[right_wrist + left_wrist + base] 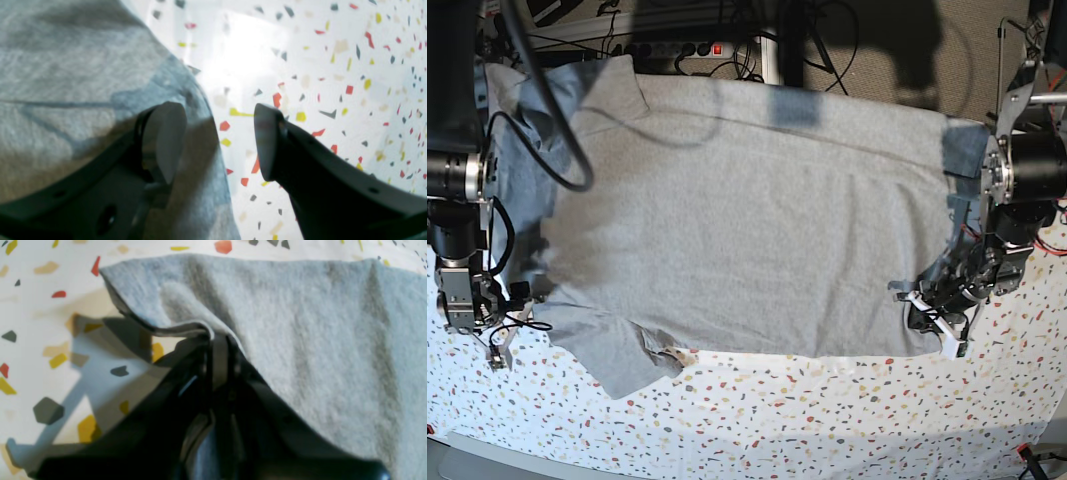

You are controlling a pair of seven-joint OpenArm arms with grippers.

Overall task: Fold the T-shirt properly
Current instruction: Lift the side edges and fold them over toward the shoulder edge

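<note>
The light grey T-shirt (727, 220) lies spread out, plain side up, over most of the table. My left gripper (218, 340) is shut on a hem edge of the shirt (300, 340) and lifts it slightly off the table. In the base view it (919, 305) is at the shirt's near right corner. My right gripper (217, 140) is open at the shirt's (83, 83) edge, with one finger (166, 140) over the cloth and the other over bare table. In the base view it (517, 300) is at the shirt's left side.
The table (827, 410) has a white cover with coloured speckles, bare along the front. A sleeve (627, 360) lies loose at the near left. Cables and a power strip (697, 48) run behind the table's far edge.
</note>
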